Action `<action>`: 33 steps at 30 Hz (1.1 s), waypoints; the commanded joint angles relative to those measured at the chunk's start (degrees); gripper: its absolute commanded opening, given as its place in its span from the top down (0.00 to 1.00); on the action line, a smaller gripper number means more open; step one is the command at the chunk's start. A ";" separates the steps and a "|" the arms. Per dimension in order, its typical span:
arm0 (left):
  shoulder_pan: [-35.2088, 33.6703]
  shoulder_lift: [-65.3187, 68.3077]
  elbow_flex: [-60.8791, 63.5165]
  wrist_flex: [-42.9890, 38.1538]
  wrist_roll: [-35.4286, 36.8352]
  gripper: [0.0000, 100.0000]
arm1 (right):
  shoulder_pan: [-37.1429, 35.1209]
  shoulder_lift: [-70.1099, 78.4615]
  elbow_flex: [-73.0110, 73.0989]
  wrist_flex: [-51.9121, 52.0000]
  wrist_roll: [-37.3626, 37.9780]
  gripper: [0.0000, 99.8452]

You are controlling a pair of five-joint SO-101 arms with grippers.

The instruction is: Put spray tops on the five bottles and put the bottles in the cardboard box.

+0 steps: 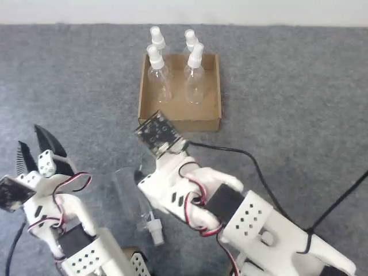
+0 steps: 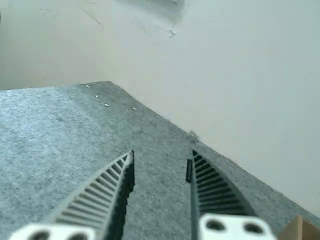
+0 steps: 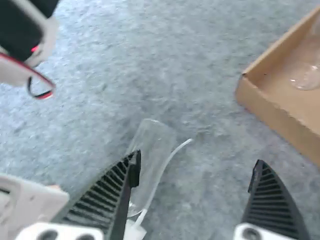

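Bright, even, diffuse light covers the grey desk (image 1: 299, 86) — shadows are soft and short, a faint one lining the front wall of the cardboard box (image 1: 179, 122). Small highlights glint on the bottles (image 1: 160, 80) — the wall (image 2: 240, 75) glows pale.

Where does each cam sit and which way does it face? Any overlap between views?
High view: fixed above, looking down on the table; left arm and right arm both show.
Left wrist view: on the left arm, facing across the table to a wall; own jaws open.
Right wrist view: on the right arm, angled down at the lying bottle; own jaws open.
Shared: high and right wrist views both show that bottle and the cardboard box.
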 commanded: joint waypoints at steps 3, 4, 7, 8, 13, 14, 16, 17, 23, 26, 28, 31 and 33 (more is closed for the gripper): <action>-2.02 -0.97 -3.38 -1.85 0.79 0.84 | -4.35 7.78 -3.52 -4.09 -0.70 0.70; -2.37 -0.97 -3.38 -1.85 0.79 0.84 | -4.62 9.63 -3.52 -5.32 -0.70 0.70; -2.55 -0.97 -3.47 -1.85 0.79 0.84 | -5.05 14.73 -3.69 -9.01 -0.70 0.70; -2.55 -0.97 -3.47 -1.85 0.79 0.84 | -5.05 16.13 -3.69 -10.07 -0.70 0.70; -2.55 -0.97 -3.47 -1.85 0.79 0.84 | -5.05 21.67 -3.87 -14.99 -0.70 0.70; -2.55 -0.97 -3.47 -1.85 0.79 0.84 | -5.05 22.55 -3.87 -15.96 -0.70 0.70; -2.55 -0.97 -3.47 -1.93 0.79 0.84 | -5.05 24.48 -4.57 -16.66 -0.70 0.70; -2.55 -0.97 -3.47 -1.93 0.79 0.84 | -5.05 25.45 -5.27 -16.75 -0.70 0.70; -2.55 -0.97 -3.47 -1.93 0.79 0.84 | -5.14 33.10 -9.76 -16.66 -0.70 0.70; -2.55 -0.97 -3.47 -1.93 0.79 0.84 | -5.14 37.32 -12.31 -16.22 -0.70 0.70; -2.55 -0.97 -3.47 -1.93 0.79 0.84 | -5.14 39.78 -13.63 -16.13 -0.62 0.70; -2.55 -0.97 -3.47 -1.93 0.79 0.84 | -4.88 42.95 -15.21 -16.13 -0.53 0.70; -2.55 -0.97 -3.47 -1.93 0.79 0.84 | -4.79 44.18 -15.65 -16.04 -0.44 0.70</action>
